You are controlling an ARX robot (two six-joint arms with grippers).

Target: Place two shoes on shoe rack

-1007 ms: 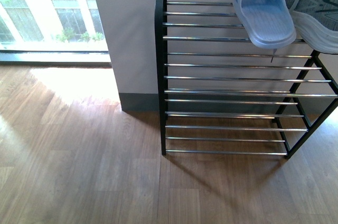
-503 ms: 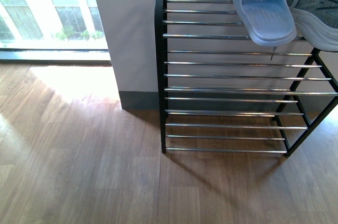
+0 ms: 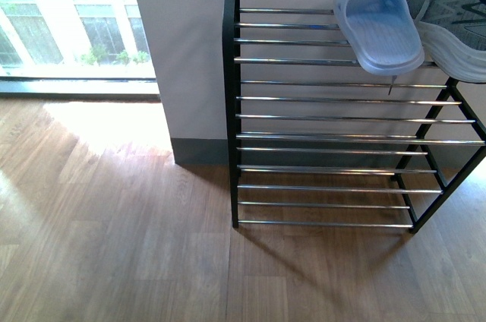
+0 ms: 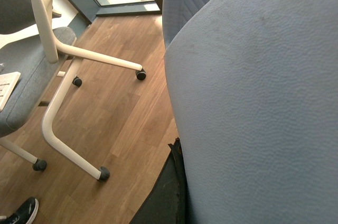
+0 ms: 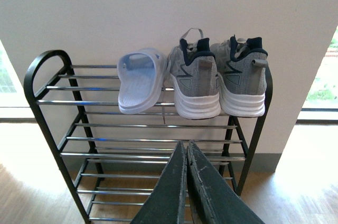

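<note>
Right wrist view shows, nearest the camera, the right gripper [image 5: 186,182] with its two dark fingers pressed together and nothing between them, hanging in front of the shoe rack [image 5: 45,102]. Beyond it the rack stands on the wooden floor [image 3: 114,246] against the pale wall [image 5: 158,7], with tiers of chrome rods in a black frame. On its top tier, at the far right end, sit three pieces of footwear in a row: one pale blue slipper [image 5: 138,80], then the two shoes, the left sneaker [image 5: 194,81] just beside the slipper and the right sneaker [image 5: 241,78] at the rack's right edge. Both sneakers stand upright, side by side, their long axes running near to far across the rods, heels toward the camera and toes toward the wall. Left wrist view is filled by a grey upholstered chair [image 4: 253,102], with one white wheeled frame [image 4: 68,76] on the floor; the left gripper's dark finger is visible there at the bottom centre.
</note>
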